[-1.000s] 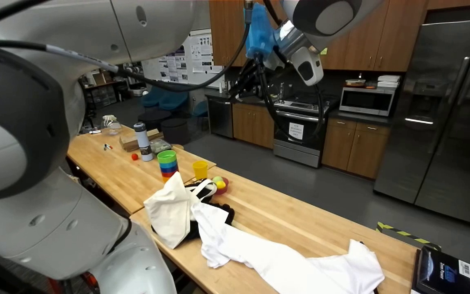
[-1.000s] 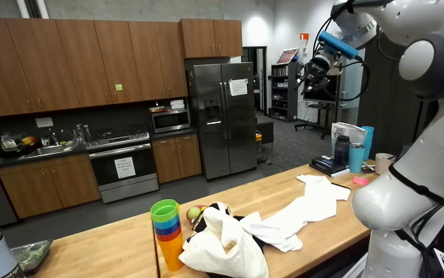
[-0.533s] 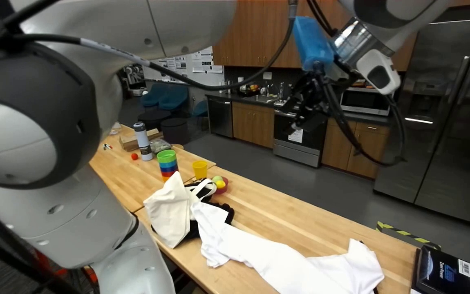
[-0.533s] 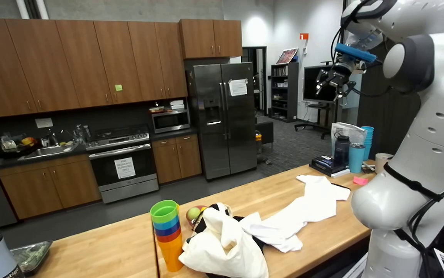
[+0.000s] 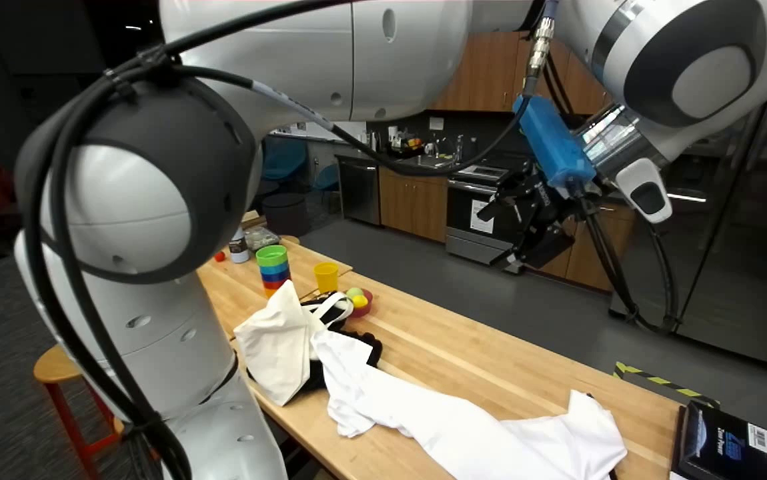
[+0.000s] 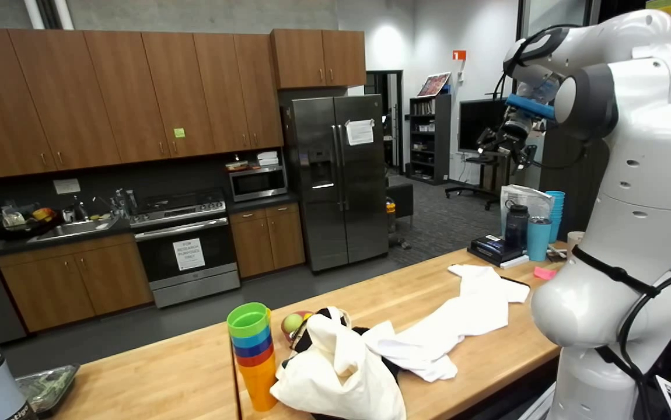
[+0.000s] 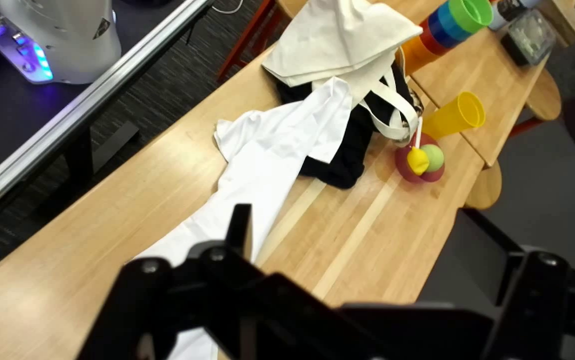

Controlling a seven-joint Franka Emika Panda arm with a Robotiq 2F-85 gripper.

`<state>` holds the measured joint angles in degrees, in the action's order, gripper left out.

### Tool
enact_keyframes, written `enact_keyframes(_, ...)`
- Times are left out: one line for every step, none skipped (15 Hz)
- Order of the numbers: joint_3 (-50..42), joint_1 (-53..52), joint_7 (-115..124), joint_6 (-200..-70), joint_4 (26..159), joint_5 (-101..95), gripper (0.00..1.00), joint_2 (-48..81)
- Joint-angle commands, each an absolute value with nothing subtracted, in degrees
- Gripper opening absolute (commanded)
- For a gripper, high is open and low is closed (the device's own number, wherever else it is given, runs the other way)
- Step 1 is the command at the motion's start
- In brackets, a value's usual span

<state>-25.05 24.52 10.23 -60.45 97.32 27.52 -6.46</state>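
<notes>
The robot's gripper (image 7: 353, 215) is high up, well apart from the wooden table (image 7: 102, 220), and touches nothing. Its fingers are spread wide, with only air between them. Down on the table top lies the white cloth (image 7: 272, 165), maybe a shirt, long and wrinkly. One end seems to touch the cream tote bag (image 7: 342, 45), which slumps partly over a soft black cloth (image 7: 340, 167). Near the bag are a yellow cup (image 7: 447, 120) and a red bowl (image 7: 407, 174). At this moment nothing is picked up: the white cloth and the bag lie loose, so no grab is done yet that the pictures show. It looks like a point between grabs.
</notes>
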Motion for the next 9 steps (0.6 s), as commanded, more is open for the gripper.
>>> enact_keyframes(-23.4, 22.5, 1.13, -59.25, 100.45, 23.15, 1.0, -7.68)
enact_keyframes(-23.0, 22.05, -1.13, -57.94, 101.33, 21.89, 1.0, -7.92)
enact_keyframes(-22.33, 21.52, -3.89, -58.24, 102.98, 19.33, 1.0, -8.95)
enact_keyframes(-21.9, 21.12, -6.66, -57.73, 104.3, 16.84, 1.0, -9.37)
enact_keyframes(-21.6, 20.86, -9.71, -57.83, 105.82, 13.1, 1.0, -9.8)
enact_keyframes(-21.52, 20.66, -12.9, -58.04, 107.0, 9.14, 1.0, -9.77)
enact_keyframes(-21.58, 20.56, -16.0, -58.8, 108.37, 4.37, 1.0, -9.91)
enact_keyframes(-21.75, 20.6, -18.76, -59.53, 109.69, -0.55, 1.0, -10.02)
enact_keyframes(-21.84, 20.53, -21.1, -61.3, 111.15, -5.25, 1.0, -10.41)
